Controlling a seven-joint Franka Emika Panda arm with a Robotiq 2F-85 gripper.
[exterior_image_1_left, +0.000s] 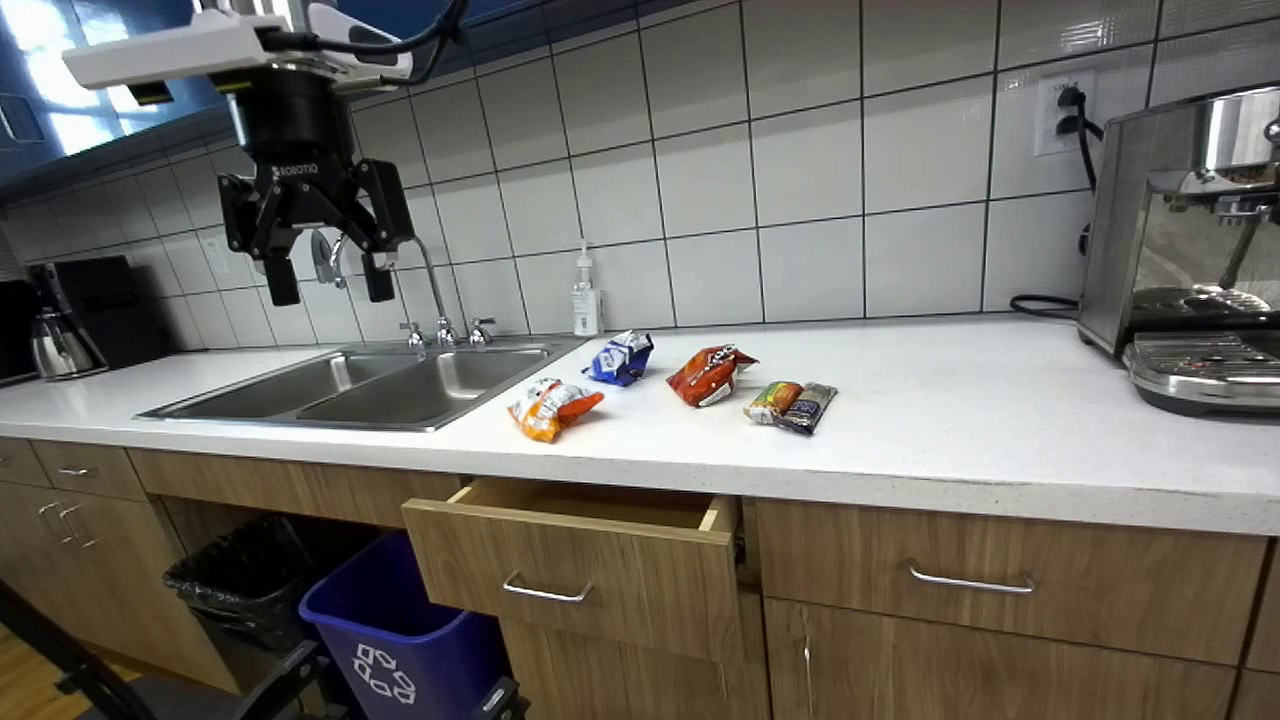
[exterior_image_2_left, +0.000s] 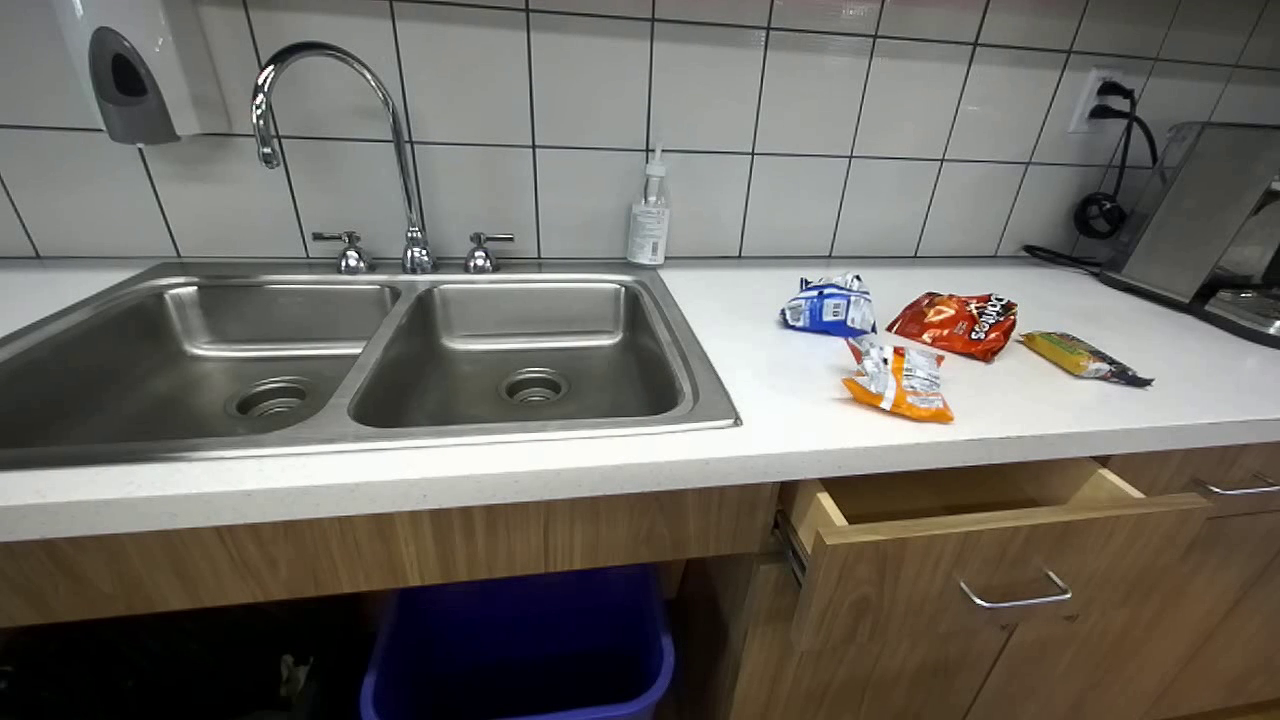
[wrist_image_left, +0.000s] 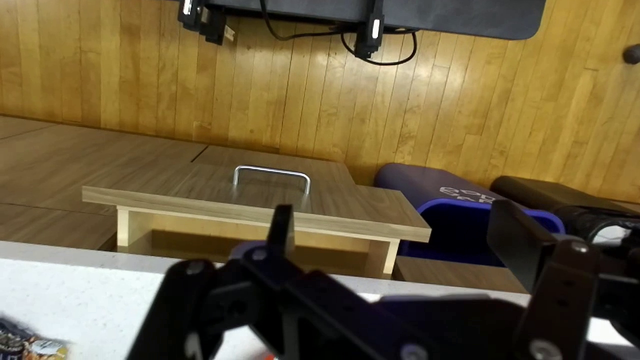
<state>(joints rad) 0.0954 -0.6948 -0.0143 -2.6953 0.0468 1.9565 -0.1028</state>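
Gripper (exterior_image_1_left: 332, 285): fingers well apart, nothing between them. Hangs high above the counter (exterior_image_1_left: 950, 400), touching nothing I can make out. In an exterior view the faucet (exterior_image_1_left: 446, 330) lines up with it; depth is hard to judge from where I stand, so a low sideways swing might clip the spout.

Below, in the wrist view: drawer (wrist_image_left: 240, 210), pulled out past the counter edge. A descent misjudged in depth could catch its front panel and shove it inward, or strain the runners.

On the counter, well apart from the fingers: white-and-orange bag (exterior_image_1_left: 553, 408) nearest the front edge, blue bag (exterior_image_1_left: 620, 358) behind it, red bag (exterior_image_1_left: 710, 375) farther along, then yellow packet (exterior_image_1_left: 775, 400) and dark packet (exterior_image_1_left: 808, 408), touching side by side. Wrappers look light and slick, I'd guess; fingers landing off-centre could nudge rather than grip. White-and-orange one worries me most: a forward push might send it over the edge, into drawer or onto floor. The touching packets could get pinched together. Too firm a squeeze might split a puffy bag's seam.

Farther out: sink (exterior_image_2_left: 380, 350), near the blue and white-and-orange bags. A sideways shove could tip either in.
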